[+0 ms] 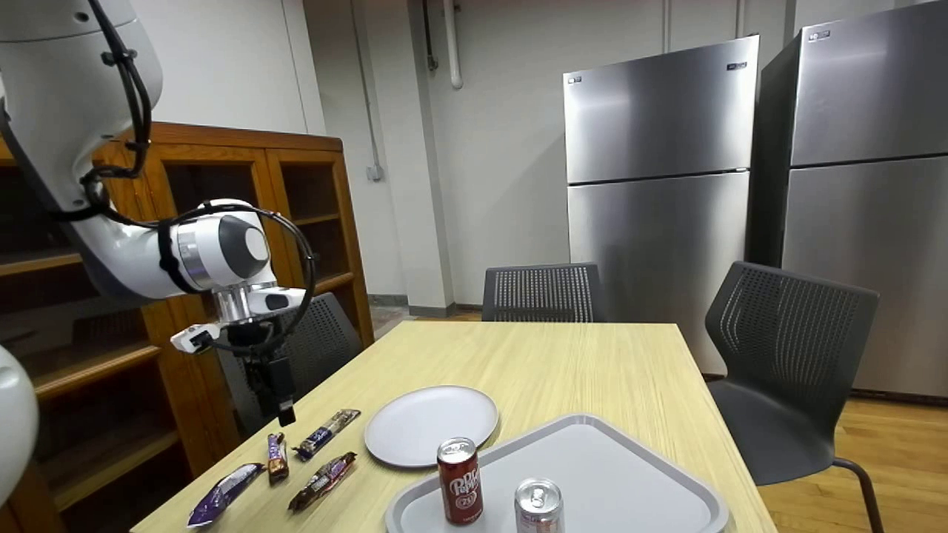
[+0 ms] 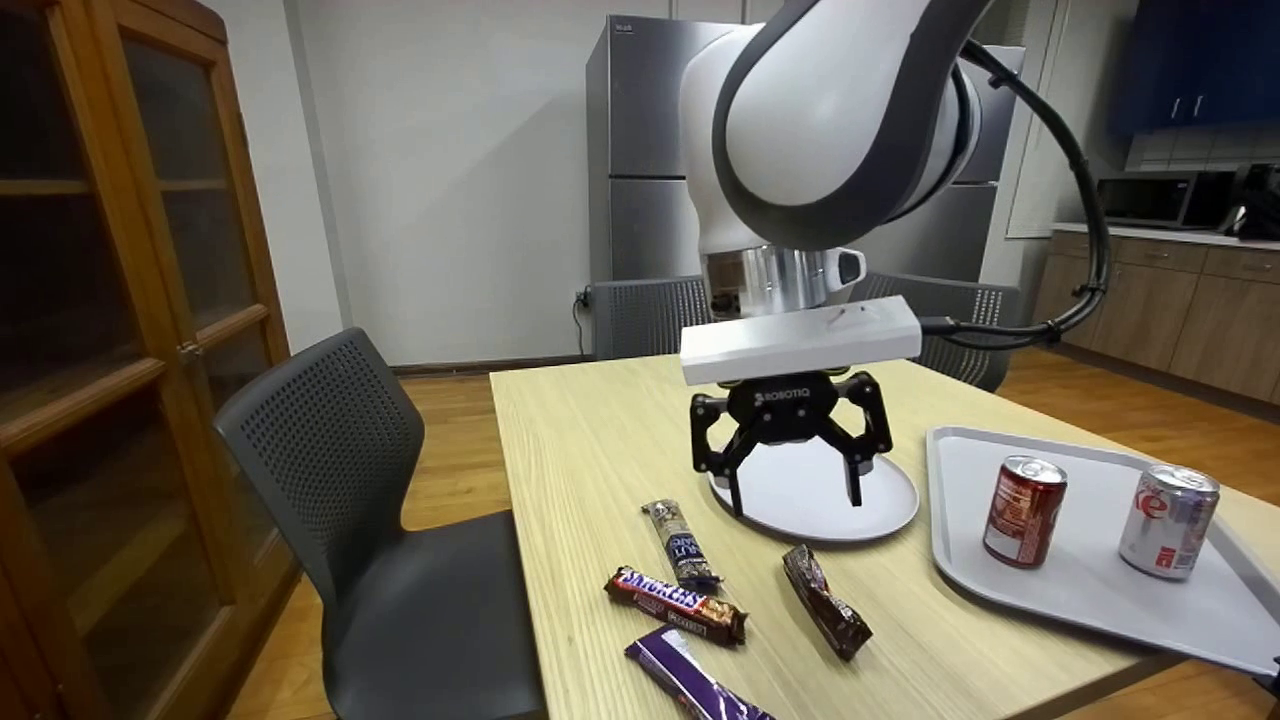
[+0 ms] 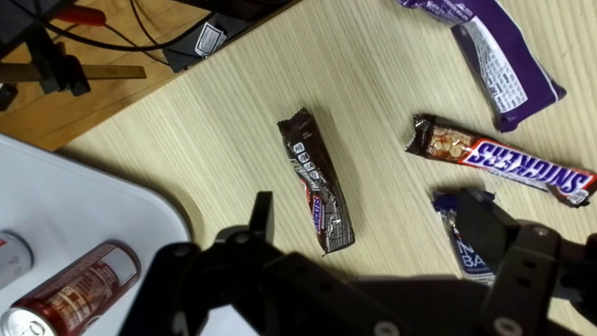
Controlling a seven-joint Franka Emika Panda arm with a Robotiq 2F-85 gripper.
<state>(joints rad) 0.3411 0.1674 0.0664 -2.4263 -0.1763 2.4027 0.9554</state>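
the gripper hangs above the tabletop with its fingers spread wide, only air between them. in the wrist view a dark brown snickers bar shows between the fingertips, lower down on the tabletop, much of its print too small to read; in an exterior view it sits to the right of the other three wrapped bars. a finger covers part of the navy bar in the wrist view, leaving its name incomplete. the purple wrapper runs off the top there. between those two lies the other snickers bar. the gripper also blocks part of the pale plate in an exterior view.

the gray tray, at the right and cut off in both exterior views, holds two upright cans: a red dr pepper can and, right of it, a silver can whose lettering shows only in part. a wooden cabinet stands at the left; its inside is too dark to make out.
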